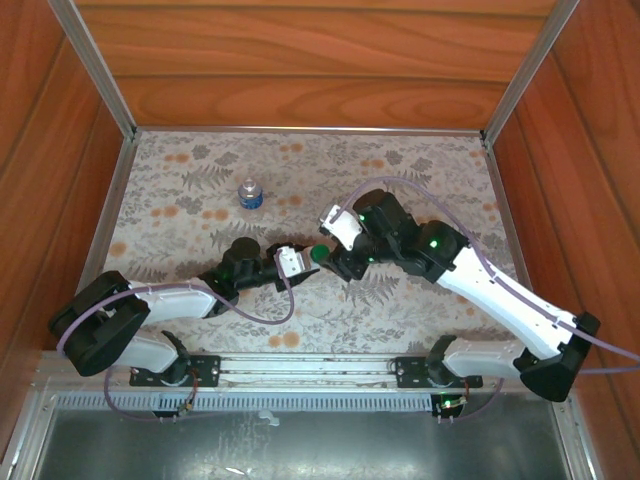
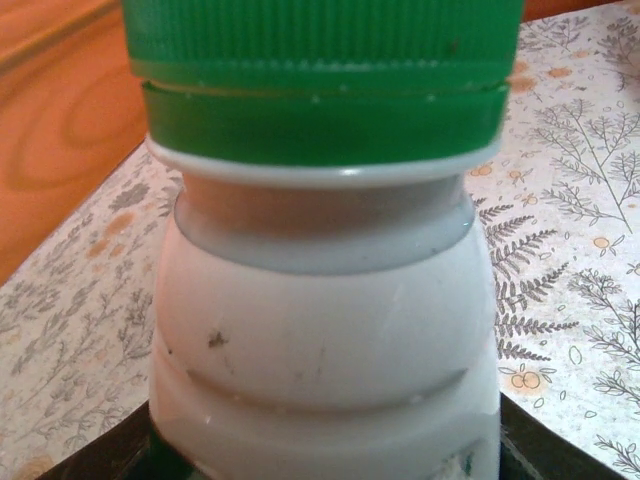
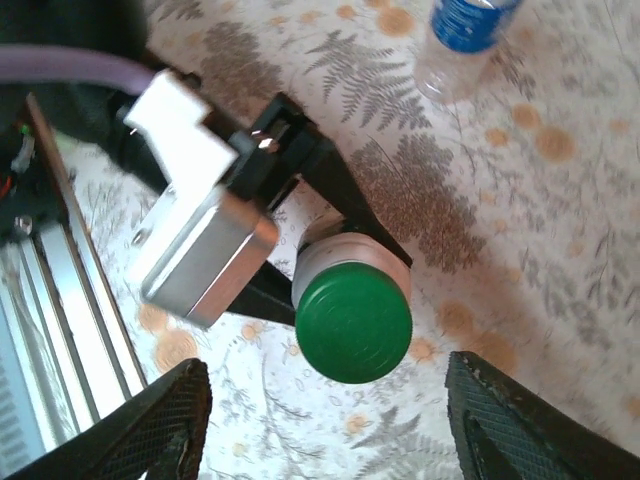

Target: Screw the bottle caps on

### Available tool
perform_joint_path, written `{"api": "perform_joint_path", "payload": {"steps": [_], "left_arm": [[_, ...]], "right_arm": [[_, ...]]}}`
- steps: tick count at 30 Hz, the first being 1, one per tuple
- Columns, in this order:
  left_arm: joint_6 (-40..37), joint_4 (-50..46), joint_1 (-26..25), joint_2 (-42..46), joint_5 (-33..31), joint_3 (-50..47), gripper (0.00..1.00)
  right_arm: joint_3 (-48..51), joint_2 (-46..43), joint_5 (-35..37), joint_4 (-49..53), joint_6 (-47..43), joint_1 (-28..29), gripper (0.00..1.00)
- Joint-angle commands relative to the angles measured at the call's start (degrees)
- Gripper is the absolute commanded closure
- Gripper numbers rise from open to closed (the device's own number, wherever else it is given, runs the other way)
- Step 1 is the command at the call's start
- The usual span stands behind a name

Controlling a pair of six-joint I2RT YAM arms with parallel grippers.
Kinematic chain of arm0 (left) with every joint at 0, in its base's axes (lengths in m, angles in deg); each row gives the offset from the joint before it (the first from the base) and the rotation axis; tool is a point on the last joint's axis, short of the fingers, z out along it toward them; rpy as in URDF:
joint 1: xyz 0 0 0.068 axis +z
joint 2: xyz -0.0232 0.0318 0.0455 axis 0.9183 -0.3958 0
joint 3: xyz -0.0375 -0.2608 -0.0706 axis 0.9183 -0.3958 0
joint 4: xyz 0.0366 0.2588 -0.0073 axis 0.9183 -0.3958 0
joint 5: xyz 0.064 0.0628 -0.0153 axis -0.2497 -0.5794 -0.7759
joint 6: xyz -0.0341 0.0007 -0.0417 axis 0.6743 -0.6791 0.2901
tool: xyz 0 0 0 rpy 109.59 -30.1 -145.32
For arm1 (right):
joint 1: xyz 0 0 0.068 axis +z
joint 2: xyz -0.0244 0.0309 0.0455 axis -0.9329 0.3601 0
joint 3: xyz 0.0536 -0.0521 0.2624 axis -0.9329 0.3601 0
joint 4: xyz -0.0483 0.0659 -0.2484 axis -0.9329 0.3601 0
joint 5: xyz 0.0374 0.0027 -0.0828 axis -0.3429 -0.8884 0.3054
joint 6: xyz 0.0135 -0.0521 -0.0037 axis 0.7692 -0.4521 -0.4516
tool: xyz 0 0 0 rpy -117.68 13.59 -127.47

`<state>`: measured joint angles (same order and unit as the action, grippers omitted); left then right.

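Up close, the green cap (image 2: 320,60) is cropped atop the white bottle (image 2: 320,340).

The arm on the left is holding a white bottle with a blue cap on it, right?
Not quite. The cap on the white bottle is green, not blue; the right wrist view shows it plainly. The left gripper does hold that bottle.

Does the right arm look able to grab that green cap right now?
Probably yes: the right claw is open, and the green cap on the white bottle sits just ahead of its fingertips, nothing between.
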<state>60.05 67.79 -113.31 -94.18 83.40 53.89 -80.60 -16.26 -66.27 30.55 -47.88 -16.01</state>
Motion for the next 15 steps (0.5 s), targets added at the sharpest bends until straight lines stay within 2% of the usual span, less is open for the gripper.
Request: {"api": "perform_joint_path", "payload": {"steps": [1, 6, 15], "left_arm": [[0.04, 0.82, -0.38, -0.04, 2.16, 0.08, 0.48], [-0.04, 0.83, -0.38, -0.44, 2.85, 0.36, 0.48], [0.05, 0.86, -0.34, -0.43, 3.68, 0.50, 0.48]], "right_arm": [[1.08, -0.50, -2.65, 0.69, -15.62, 0.29, 0.32], [1.10, 0.84, -0.83, 1.17, -21.68, 0.20, 0.36], [-0.85, 4.14, -3.14, 3.25, -23.79, -0.76, 0.38]]}}
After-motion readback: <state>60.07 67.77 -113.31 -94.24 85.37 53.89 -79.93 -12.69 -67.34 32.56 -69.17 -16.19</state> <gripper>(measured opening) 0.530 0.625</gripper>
